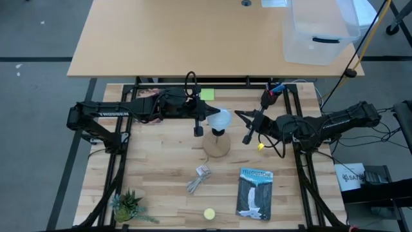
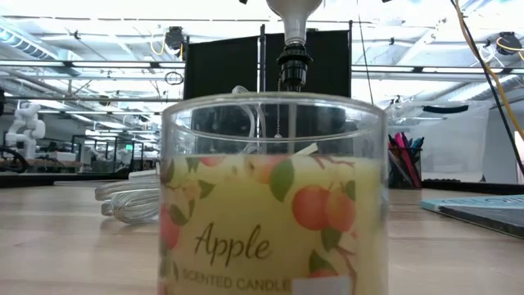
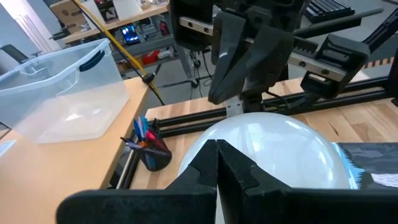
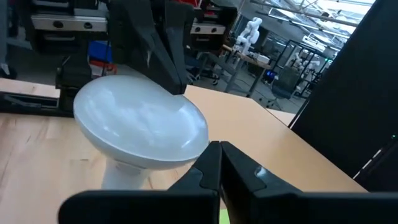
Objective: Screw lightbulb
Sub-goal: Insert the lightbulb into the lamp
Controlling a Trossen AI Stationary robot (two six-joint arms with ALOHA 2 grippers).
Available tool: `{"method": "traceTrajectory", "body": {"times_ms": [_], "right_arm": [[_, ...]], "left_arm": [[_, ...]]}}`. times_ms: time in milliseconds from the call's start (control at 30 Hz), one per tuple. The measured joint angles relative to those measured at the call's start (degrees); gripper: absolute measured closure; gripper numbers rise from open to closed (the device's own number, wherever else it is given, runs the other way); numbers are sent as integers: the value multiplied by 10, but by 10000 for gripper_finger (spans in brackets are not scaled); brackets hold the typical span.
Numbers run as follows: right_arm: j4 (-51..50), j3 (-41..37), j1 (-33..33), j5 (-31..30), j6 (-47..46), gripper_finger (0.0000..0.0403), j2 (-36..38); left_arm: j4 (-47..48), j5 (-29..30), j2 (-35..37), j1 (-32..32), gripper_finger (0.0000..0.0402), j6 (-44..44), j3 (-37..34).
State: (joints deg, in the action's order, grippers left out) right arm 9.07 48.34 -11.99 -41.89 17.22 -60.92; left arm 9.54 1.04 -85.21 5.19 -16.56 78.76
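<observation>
Nearest the low camera, an apple-scented candle jar (image 2: pixel 273 197) fills the view and hides most of the wooden table (image 1: pixel 161 180) behind it. Along the table's front edge lie a small plant (image 1: pixel 129 206) at the left corner, the candle jar (image 1: pixel 209 214) at mid-edge and a book (image 1: pixel 255 193) toward the right. A bundle of cable (image 1: pixel 199 178) lies between these and the round wooden base (image 1: pixel 217 144) at the centre. The lightbulb (image 1: pixel 220 118) stands upright in the base's socket, dome up; the low view cuts off the dome. The left gripper (image 1: pixel 199 122) sits just beside the bulb, fingers closed together and holding nothing. The right gripper (image 1: pixel 248 127) sits on the opposite side, also closed and empty. A pen cup (image 3: pixel 151 149) stands at the far right corner. Beyond it, a second desk (image 1: pixel 193 38) carries a clear plastic bin (image 1: pixel 320 32), with workshop racks behind.
</observation>
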Motion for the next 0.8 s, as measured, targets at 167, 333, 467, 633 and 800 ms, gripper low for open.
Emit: {"method": "traceTrajectory", "body": {"times_ms": [167, 333, 467, 633, 800], "right_arm": [[14, 0, 0, 0, 8, 403, -15], [35, 0, 0, 0, 15, 403, -16], [35, 0, 0, 0, 17, 403, -16], [30, 0, 0, -1, 17, 403, -16], [27, 0, 0, -1, 16, 403, -16]], "left_arm": [[-1, 0, 0, 0, 401, 0, 0], [-2, 0, 0, 0, 401, -1, 0], [-2, 0, 0, 0, 402, -1, 0], [-2, 0, 0, 0, 402, -4, 0], [-2, 0, 0, 0, 401, -5, 0]]}}
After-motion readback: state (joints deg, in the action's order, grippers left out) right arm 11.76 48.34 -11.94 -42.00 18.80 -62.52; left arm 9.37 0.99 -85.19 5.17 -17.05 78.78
